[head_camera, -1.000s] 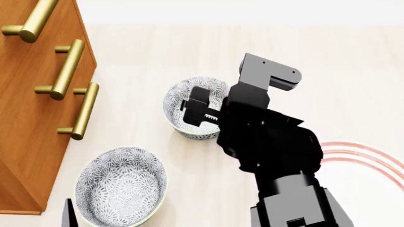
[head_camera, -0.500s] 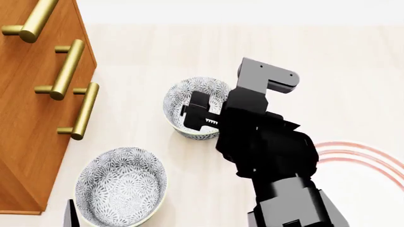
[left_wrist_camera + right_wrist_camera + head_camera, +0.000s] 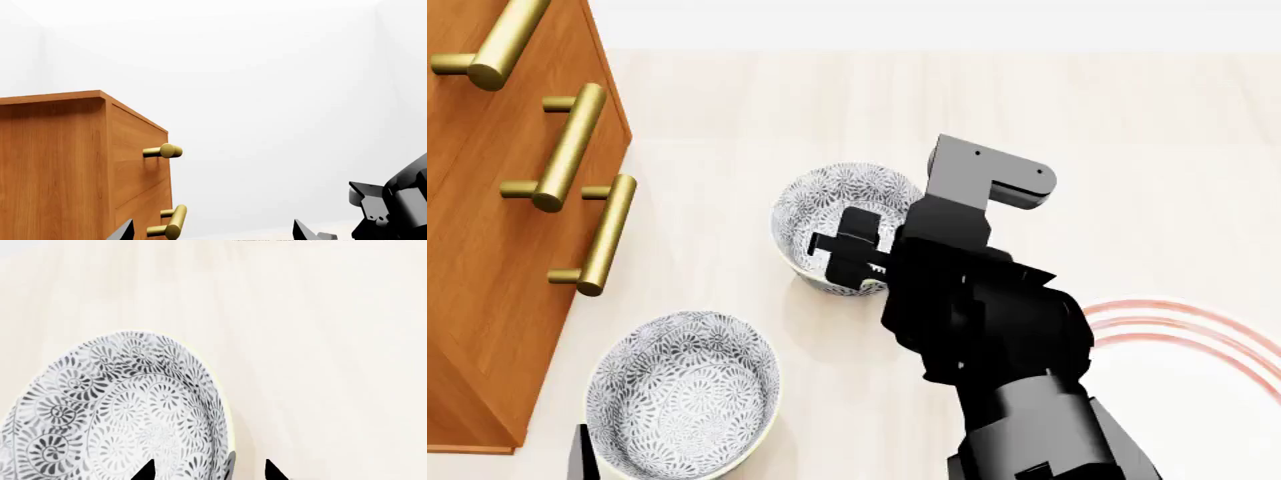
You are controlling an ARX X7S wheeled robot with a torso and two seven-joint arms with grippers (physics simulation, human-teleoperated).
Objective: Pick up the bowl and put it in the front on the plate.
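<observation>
Two bowls show up in my head view: the far bowl (image 3: 827, 215) sits mid-bench with my right gripper (image 3: 851, 250) over its near rim, and a second bowl (image 3: 683, 392) sits closer to me, just beside the cabinet (image 3: 494, 250). From the right wrist cam the jaws are spread, with the bowl's rim (image 3: 223, 440) running between the two tips, one tip over the inside and one outside. Nothing is pinched as far as I can see.

Room-wise, the cabinet with its brass handles (image 3: 574, 140) boxes in the left side, so clearance is tight there. Past the far bowl and off to the right the pale wood bench (image 3: 1148, 120) is wide open. The plate (image 3: 1188, 325) peeks out at the right edge, only its left edge hidden behind my right arm, its white face and red rings showing.

My left gripper (image 3: 213, 232) barely shows its tips, spread apart, aimed at the cabinet side and a plain white wall (image 3: 280, 75).
</observation>
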